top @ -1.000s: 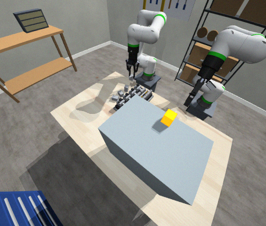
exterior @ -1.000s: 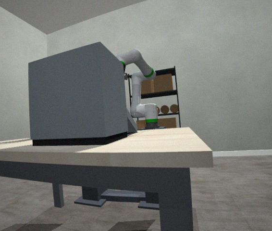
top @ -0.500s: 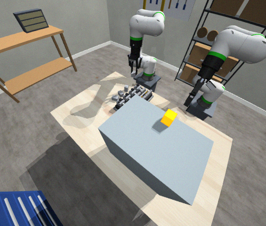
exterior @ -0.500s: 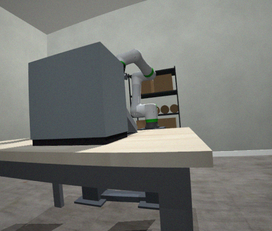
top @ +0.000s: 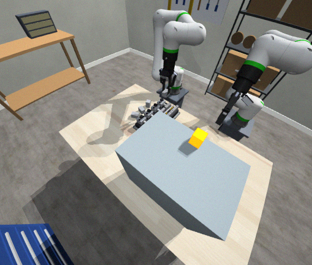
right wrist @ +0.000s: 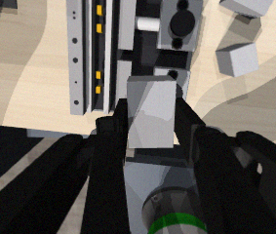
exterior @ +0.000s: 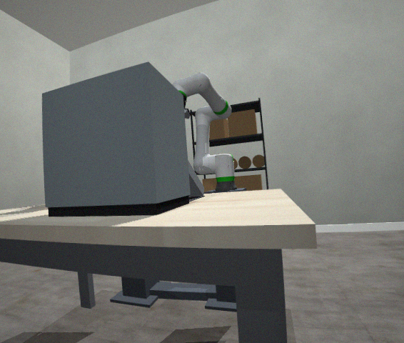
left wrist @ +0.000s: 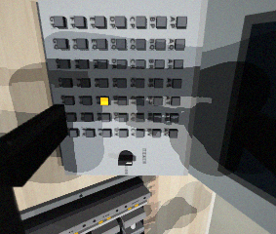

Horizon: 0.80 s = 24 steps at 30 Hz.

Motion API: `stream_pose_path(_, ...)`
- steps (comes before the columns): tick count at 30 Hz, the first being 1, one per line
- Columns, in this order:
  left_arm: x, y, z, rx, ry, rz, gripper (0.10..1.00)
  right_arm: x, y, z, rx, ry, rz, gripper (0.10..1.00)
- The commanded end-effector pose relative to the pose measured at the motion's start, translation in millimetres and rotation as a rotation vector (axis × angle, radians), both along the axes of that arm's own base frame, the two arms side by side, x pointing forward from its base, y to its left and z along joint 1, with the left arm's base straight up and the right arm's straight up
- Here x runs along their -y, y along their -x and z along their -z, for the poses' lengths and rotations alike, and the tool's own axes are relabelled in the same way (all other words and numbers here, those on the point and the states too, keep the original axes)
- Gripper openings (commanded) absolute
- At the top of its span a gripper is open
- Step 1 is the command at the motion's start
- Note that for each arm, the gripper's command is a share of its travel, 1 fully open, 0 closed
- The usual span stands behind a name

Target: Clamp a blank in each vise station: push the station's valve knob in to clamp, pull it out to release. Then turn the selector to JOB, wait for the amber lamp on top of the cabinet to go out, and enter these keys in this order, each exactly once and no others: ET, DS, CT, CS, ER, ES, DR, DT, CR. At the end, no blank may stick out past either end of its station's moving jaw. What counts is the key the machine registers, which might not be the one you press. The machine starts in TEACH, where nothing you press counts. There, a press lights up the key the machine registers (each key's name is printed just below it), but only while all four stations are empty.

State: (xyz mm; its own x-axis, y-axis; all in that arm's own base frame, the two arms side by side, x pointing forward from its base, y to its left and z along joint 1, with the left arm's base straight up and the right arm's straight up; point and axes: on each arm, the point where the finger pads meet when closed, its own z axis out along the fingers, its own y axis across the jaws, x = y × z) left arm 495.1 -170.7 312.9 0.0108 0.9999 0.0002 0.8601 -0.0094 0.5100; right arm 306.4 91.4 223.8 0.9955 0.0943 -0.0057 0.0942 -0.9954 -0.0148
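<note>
The right gripper [top: 167, 85] [right wrist: 150, 112] is closed on a blank [top: 165, 92] [right wrist: 151, 114], held above the table [top: 79, 128] near the vises [top: 154, 109] [right wrist: 174, 24]. The blank is a plain, sharp-edged grey block; its broad face is pale, crossed by a slanting shadow, with a darker narrow strip along one end. Three more grey blanks [top: 141, 109] [right wrist: 237, 59] sit beside the vises. The left gripper [top: 234, 108] [left wrist: 149, 120] is spread wide, near the keypad [left wrist: 123, 166], where one key [left wrist: 104, 101] glows yellow. The lamp [top: 198, 138] on the cabinet [top: 184, 176] [exterior: 113, 140] is bright amber.

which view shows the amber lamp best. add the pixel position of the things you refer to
The top view: the amber lamp [top: 198, 138] appears whole there, bright against the grey cabinet [top: 176, 176] [exterior: 98, 147]. The exterior view shows the cabinet but no lamp; neither wrist view shows the lamp.
</note>
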Motion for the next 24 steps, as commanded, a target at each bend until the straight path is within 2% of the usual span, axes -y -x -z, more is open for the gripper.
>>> stream_pose_path(1, 0.2, -0.3, -1.0, 0.002, 0.001, 0.000, 1.000, -40.3, -4.0, 0.5, 0.007, 0.014, 0.063, 0.099)
stream_pose_path(10, 0.2, -0.3, -1.0, 0.002, 0.001, 0.000, 1.000, -67.2, -1.9, 1.5, 0.007, 0.014, 0.101, 0.099)
stream_pose_path(24, 0.2, -0.3, -1.0, 0.002, 0.001, 0.000, 1.000, -69.1, -1.7, 2.8, 0.007, 0.014, 0.104, 0.099)
